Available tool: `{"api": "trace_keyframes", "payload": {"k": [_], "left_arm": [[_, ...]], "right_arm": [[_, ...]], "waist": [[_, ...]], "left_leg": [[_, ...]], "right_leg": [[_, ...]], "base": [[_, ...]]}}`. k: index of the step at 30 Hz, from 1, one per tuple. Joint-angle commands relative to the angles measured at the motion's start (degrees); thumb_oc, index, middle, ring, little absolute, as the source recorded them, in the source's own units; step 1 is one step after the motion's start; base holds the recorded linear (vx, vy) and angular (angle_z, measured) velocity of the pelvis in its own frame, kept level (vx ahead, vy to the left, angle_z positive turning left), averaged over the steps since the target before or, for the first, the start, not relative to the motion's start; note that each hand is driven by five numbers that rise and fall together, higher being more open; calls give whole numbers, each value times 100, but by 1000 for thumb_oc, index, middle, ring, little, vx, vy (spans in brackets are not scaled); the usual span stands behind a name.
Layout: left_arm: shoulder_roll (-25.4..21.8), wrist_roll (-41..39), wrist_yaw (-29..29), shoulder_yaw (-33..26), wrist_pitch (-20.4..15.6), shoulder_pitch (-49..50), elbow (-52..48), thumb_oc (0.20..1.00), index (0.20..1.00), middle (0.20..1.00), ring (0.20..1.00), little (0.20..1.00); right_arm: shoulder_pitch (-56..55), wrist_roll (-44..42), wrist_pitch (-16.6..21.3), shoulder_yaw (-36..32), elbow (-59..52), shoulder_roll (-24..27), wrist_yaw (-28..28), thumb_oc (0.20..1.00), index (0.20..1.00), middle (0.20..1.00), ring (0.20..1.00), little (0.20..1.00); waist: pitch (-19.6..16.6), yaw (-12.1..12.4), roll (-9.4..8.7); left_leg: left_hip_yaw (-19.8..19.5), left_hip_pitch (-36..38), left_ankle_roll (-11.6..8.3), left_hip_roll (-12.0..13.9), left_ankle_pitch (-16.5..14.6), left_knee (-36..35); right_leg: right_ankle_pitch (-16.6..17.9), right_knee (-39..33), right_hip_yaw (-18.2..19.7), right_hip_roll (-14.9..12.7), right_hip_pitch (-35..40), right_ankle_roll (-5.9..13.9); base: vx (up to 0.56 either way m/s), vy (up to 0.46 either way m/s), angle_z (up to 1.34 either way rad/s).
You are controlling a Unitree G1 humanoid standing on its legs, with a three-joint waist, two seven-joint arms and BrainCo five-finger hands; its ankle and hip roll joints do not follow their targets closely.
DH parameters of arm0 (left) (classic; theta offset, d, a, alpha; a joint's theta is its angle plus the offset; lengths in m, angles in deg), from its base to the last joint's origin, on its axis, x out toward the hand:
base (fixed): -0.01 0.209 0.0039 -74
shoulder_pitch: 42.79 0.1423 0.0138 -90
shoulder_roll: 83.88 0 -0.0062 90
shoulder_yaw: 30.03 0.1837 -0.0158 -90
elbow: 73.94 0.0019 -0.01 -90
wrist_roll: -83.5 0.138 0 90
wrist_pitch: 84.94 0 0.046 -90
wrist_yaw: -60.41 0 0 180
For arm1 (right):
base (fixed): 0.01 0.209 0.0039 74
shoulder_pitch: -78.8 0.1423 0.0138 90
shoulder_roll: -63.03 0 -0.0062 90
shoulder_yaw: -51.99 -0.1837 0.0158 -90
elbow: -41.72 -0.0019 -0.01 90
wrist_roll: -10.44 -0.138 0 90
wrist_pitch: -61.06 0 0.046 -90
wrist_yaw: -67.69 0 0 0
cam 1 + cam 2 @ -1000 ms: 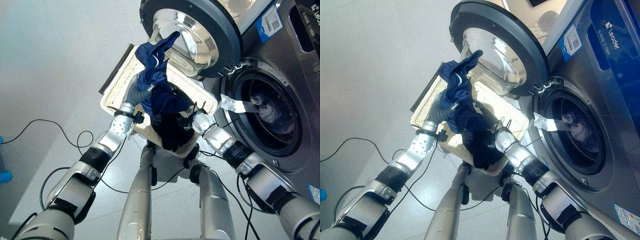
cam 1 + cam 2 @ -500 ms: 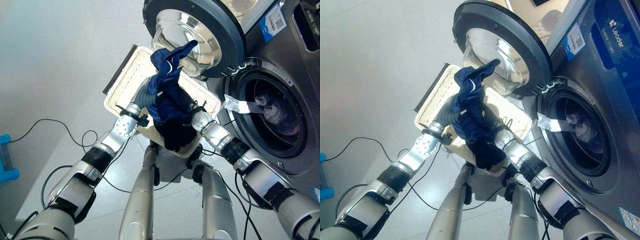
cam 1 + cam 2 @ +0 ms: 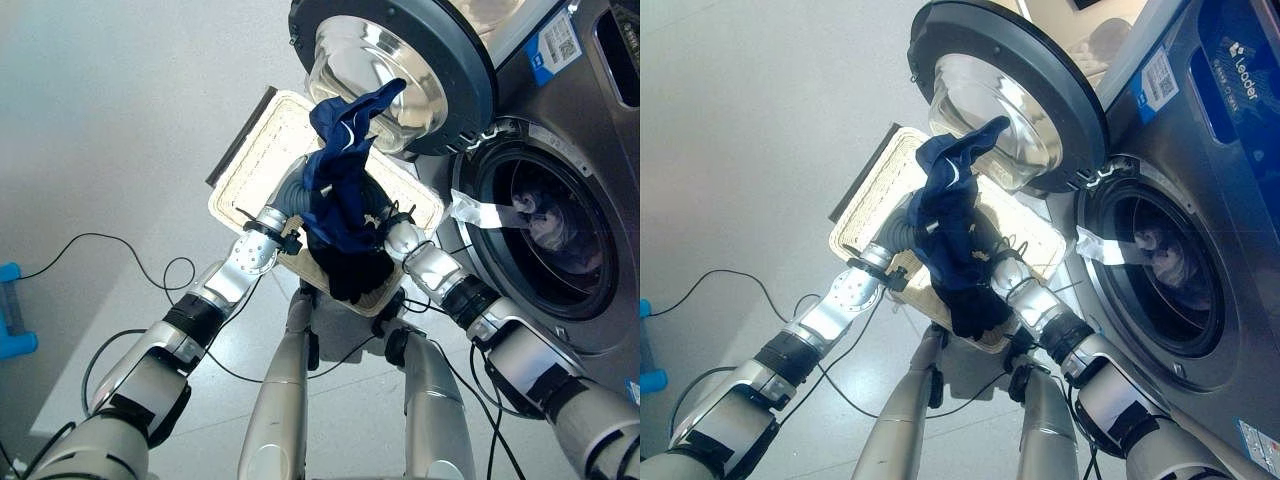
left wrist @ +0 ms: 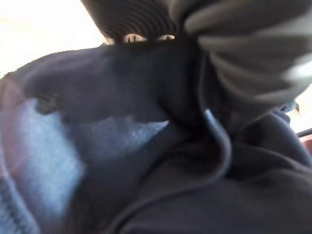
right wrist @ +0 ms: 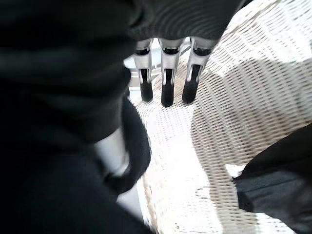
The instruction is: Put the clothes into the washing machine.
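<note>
You'll see a white wicker basket lying on the pale grey floor (a dark strip runs along its far edge), and a blue object sits well apart from it.

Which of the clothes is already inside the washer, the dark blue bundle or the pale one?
The pale garment lies inside the washing machine's drum. The dark blue clothes hang above the wicker basket, outside the machine.

The navy garment is soft, matt cloth; the basket is pale woven wicker – rough, open-textured; the washing machine has a smooth grey metallic casing; its door – glossy glass bowl in a matt dark plastic ring.
</note>
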Motion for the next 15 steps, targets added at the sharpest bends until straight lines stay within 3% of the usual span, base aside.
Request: {"api": "trace_keyframes", "payload": {"k": [1, 15], "left_arm": [[293, -20, -87, 140, -359, -145, -450, 200, 200, 200, 200, 200], [301, 333, -699, 163, -531, -401, 51, 200, 200, 200, 200, 200]], "right_arm": [[265, -225, 402, -428, -119, -45, -92, 200, 200, 200, 200, 200], [168, -902, 654, -492, 157, -90, -152, 200, 200, 200, 200, 200]], "waist": [[-89, 103, 292], [-89, -4, 221]], "left_leg": [[530, 35, -2, -357, -932, 736], [634, 114, -32, -299, -946, 744]], "right_leg": [[869, -902, -33, 95, 130, 603], [859, -903, 36, 152, 172, 580]], "base": [[0, 0, 0], [-1, 6, 0]]}}
